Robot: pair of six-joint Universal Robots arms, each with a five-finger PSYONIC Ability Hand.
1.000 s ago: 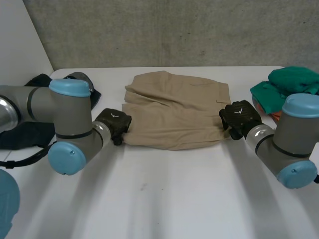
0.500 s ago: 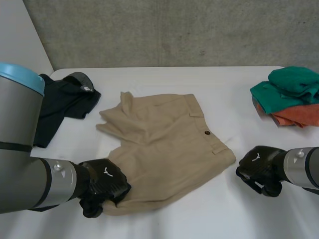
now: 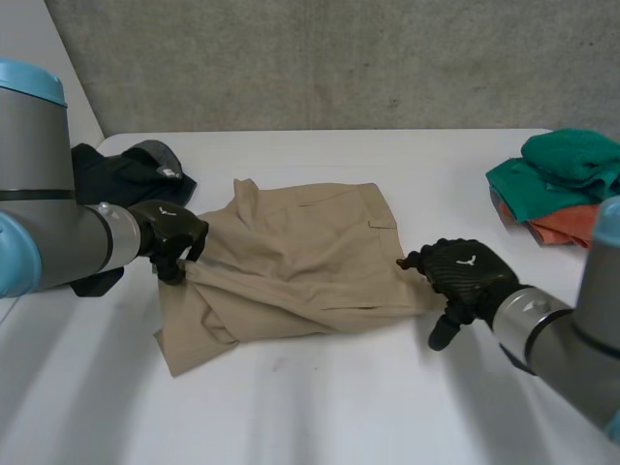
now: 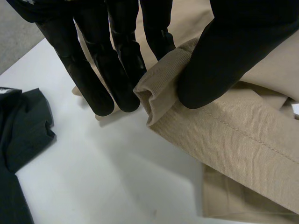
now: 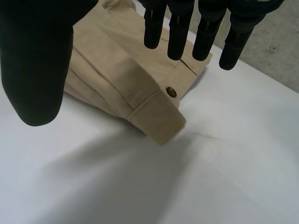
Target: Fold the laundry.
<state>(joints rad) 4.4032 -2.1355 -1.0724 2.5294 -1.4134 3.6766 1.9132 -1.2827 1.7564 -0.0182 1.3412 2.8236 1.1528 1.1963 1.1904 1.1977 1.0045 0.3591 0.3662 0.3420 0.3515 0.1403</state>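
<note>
Two hands on your screen, one doing the gripping: your left hand [image 3: 170, 231] has a hem of the tan shorts [image 3: 300, 257] pinched between thumb and fingers [image 4: 88, 79], at the shorts' left edge. Your right hand [image 3: 463, 274] is let go, fingers straight, holding nothing, right by the buttoned waistband corner [image 5: 159, 123]. The shorts lie rumpled mid-table [image 3: 339, 407]. A dark garment [image 3: 107, 184] sits behind the left hand, and a green and orange pile [image 3: 567, 184] is far right.

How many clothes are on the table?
4 at least: shorts in the middle, black garment at left, green cloth and orange cloth stacked at right; more may be hidden.
</note>
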